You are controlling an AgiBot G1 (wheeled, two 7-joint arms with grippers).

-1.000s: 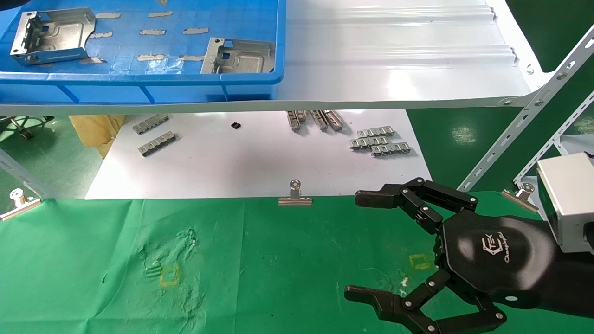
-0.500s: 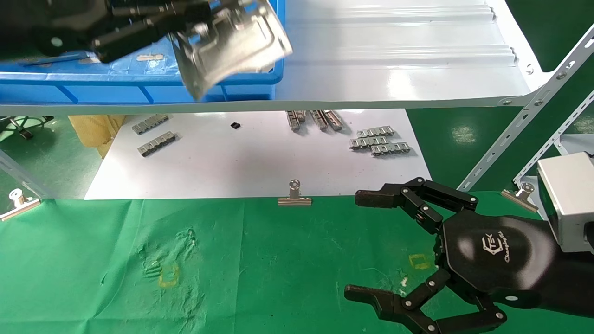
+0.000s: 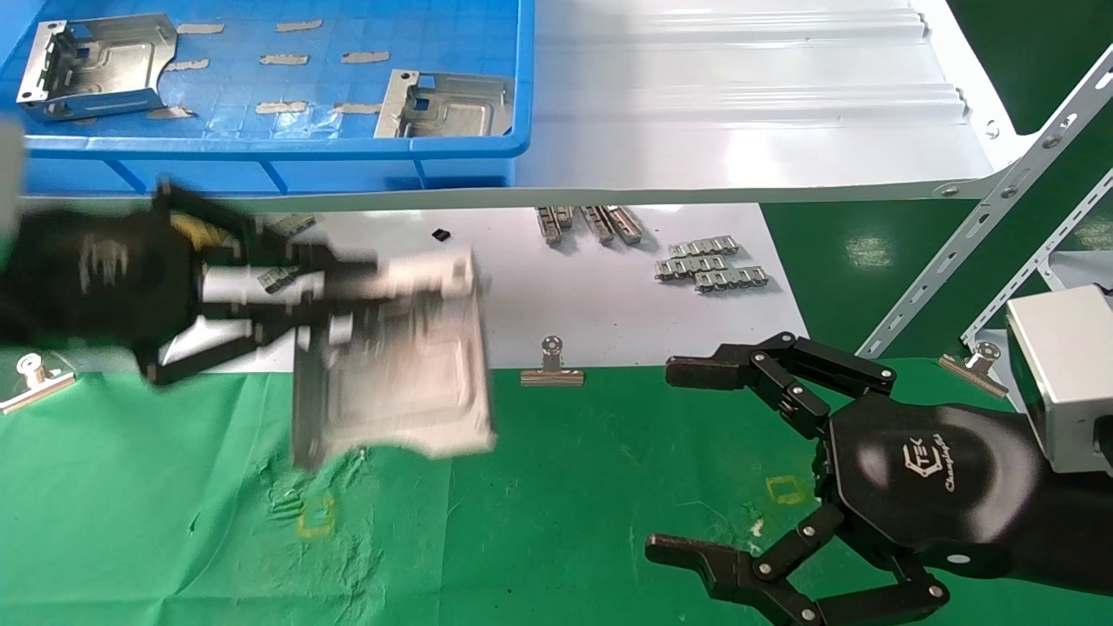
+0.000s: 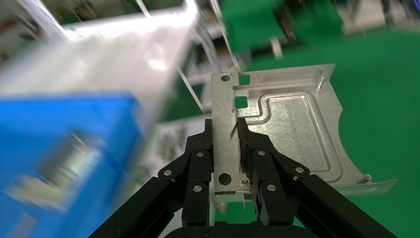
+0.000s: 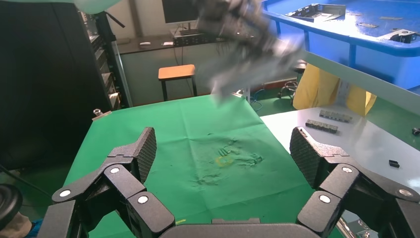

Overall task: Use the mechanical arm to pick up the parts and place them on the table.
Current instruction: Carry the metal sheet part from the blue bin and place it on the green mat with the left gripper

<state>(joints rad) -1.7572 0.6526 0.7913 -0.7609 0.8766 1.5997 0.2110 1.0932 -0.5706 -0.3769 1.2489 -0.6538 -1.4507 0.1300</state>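
Left gripper (image 4: 225,134) of mine clamped one bracket (image 4: 287,129) by its edge, apparently above the green table (image 3: 565,487); my right gripper (image 3: 687,461) hung spread wide, parked.

My left gripper (image 4: 225,141) is out over the far edge of the green cloth, fingers (image 4: 197,163) clamped on the flange of a bracket (image 4: 292,129). My right gripper (image 3: 696,461) sits low at the right, fingers (image 3: 765,365) spread wide, holding nothing.

Head view overlooks table (image 3: 556,522); wrist views close, sharing it.
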